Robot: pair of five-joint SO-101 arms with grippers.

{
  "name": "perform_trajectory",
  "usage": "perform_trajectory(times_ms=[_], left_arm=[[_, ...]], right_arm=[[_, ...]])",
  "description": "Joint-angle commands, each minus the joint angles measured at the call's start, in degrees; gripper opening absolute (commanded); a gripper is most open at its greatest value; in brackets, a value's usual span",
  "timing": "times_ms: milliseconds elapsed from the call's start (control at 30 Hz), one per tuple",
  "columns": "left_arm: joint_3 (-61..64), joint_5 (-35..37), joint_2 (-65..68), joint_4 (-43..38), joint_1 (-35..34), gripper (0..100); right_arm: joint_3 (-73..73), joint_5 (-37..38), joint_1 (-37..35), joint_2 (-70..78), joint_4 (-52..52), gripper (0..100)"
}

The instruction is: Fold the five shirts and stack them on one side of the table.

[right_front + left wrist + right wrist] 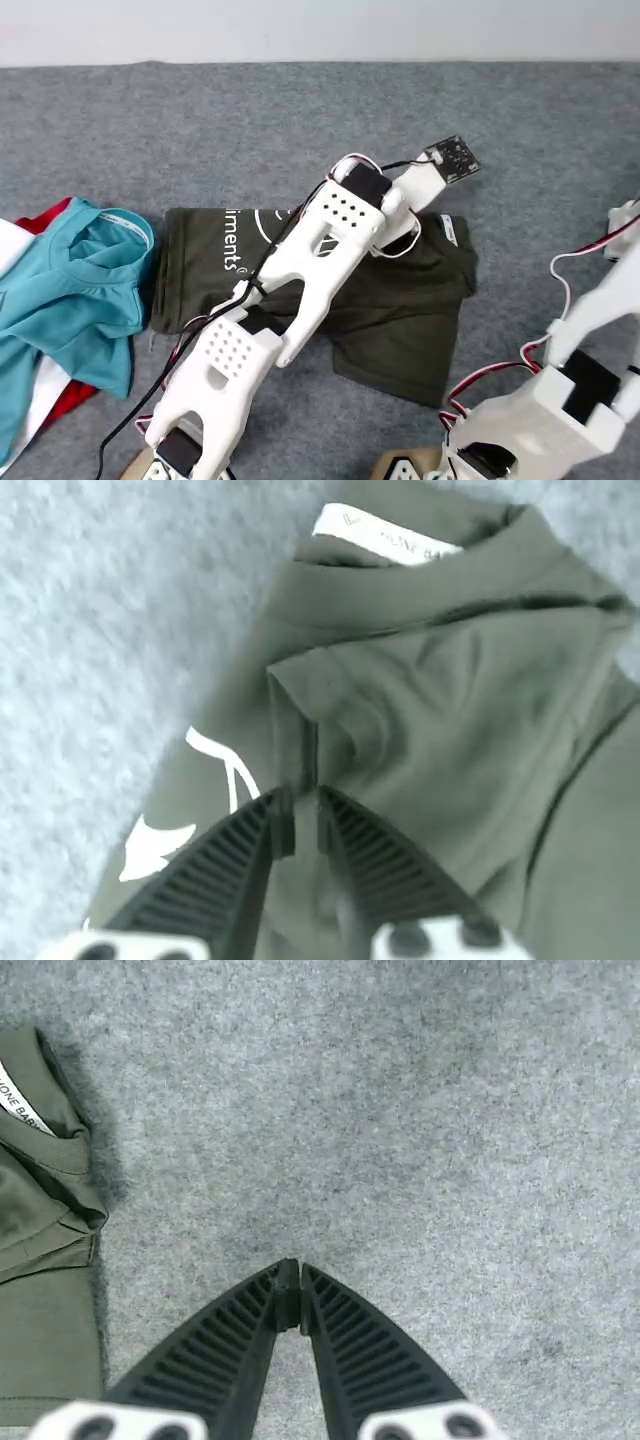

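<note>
Dark green shirt: the dark green shirt (pixel 400 320) lies partly folded in the middle of the counter (pixel 300 120). Its collar end points toward the right arm's side, and one sleeve is turned in over the body.
Neck label: the neck label (pixel 447 230) shows white at the collar, on the shirt's edge.
White print: the white print (pixel 225 245) is on the part of the shirt nearest the other shirts.
Left gripper: the left gripper (pixel 297 815) is down on the dark green shirt near the collar. Its fingers are pinched almost together, with a raised crease of the cloth running into the narrow slit between them.
Left arm: the left arm (pixel 300 260) stretches slantwise across the dark green shirt from the near edge.
Right gripper: the right gripper (pixel 292 1295) is closed tip to tip with nothing in it. It is above bare grey counter, well to the right of the shirt's collar edge.
Right arm: the right arm (pixel 570 390) is drawn back at the near right corner, apart from the shirt.
Teal shirt: the teal shirt (pixel 70 280) lies crumpled at the counter's left edge, just beside the dark green shirt.
Red shirt: the red shirt (pixel 50 215) lies under the teal one, with its edges peeking out.
White shirt: the white shirt (pixel 10 240) is in the same heap, at the very edge.
</note>
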Motion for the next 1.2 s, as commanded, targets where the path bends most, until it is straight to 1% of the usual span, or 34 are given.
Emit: perform_trajectory(times_ms=[0,367,733,833,967,1100,1167], left_arm=[[-0.3,-0.1,0.0,-3.3,0.4,5],[-0.4,-0.1,4.4,-7.5,3.8,5],[-0.5,-0.3,6.2,-16.0,2.8,5],[-3.6,-0.3,6.2,-17.0,2.8,5],[-10.3,-0.4,6.3,-14.3,3.2,5],[-16.5,-0.6,6.7,-7.4,3.1,5],[-18.5,-2.3,6.6,-3.1,2.9,5]], right_arm=[[-1.6,0.4,0.2,-3.4,2.2,0.9],[-1.6,0.4,0.5,-3.3,2.2,0.9],[-1.6,0.4,0.5,-3.5,2.2,0.9],[-1.6,0.4,0.5,-3.5,2.2,0.9],[-1.6,0.5,0.6,-3.5,2.2,0.9],[-1.6,0.5,0.6,-3.5,2.2,0.9],[-1.6,0.5,0.6,-3.5,2.2,0.9]])
